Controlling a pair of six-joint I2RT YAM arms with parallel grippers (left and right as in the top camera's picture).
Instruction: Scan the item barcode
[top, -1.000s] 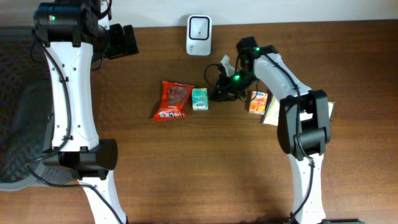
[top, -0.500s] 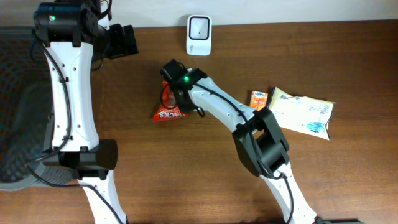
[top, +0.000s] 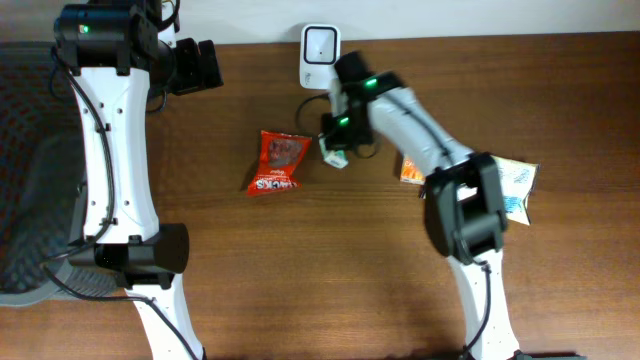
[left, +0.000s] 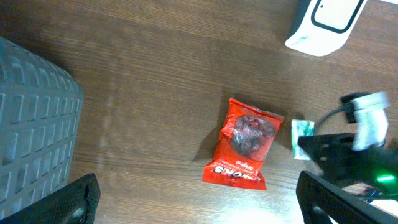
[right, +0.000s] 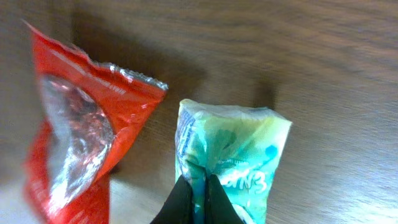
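OVERHEAD
Table (top: 300, 280): brown wood, spanning the view.
Scanner (top: 320, 43): white, at the far edge, centre.
Right gripper (top: 334, 150): reaching left to mid-table, clamped on the teal packet (top: 331, 154).
Teal packet, place: near side of the scanner, just right of the red snack bag (top: 278, 162), apart from it.
Orange packet (top: 410, 171): right of the teal packet, partly under the right arm.
Pale packet (top: 516, 184): far right, partly hidden by the arm.
Left gripper (top: 198, 66): far left corner, jaws spread wide, nothing between them.

LEFT WRIST
Left fingers (left: 74, 199): dark tips in both lower corners, well apart, wood and the red snack bag's lower end showing between.
Red snack bag (left: 244, 144): flat on the wood, centre.
Teal packet (left: 303, 128): small sliver right of the bag, against the dark right gripper (left: 323, 149).
Scanner (left: 326, 22): upper right, cut off by the frame.
Grey mesh surface (left: 34, 118): left edge.

RIGHT WRIST
Right fingers (right: 180, 202): pressed together at the bottom, pinching a fold of the teal packet (right: 236, 149).
Red snack bag (right: 78, 130): left of the packet, crinkled foil edge close to it.
Contact of packet with the wood: cannot tell.
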